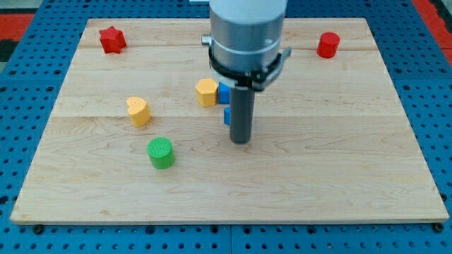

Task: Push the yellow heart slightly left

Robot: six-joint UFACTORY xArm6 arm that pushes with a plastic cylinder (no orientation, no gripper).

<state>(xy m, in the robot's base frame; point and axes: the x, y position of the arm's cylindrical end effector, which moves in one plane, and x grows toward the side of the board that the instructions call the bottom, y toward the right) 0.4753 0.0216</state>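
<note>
A red star block (pixel 111 39) sits near the wooden board's (pixel 339 176) upper-left corner, a red cylinder (pixel 328 44) toward its upper right. A green cylinder (pixel 161 152) stands left of centre; a yellow hexagonal block (pixel 206 92) touches partly hidden blue blocks (pixel 224 92) mid-board.

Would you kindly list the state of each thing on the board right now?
yellow heart: upright, alone, untouched
yellow hexagon: against the blue block
blue block: partly hidden behind the rod
green cylinder: standing, alone
red star: alone
red cylinder: standing, alone
my tip: right of the heart, apart
</note>
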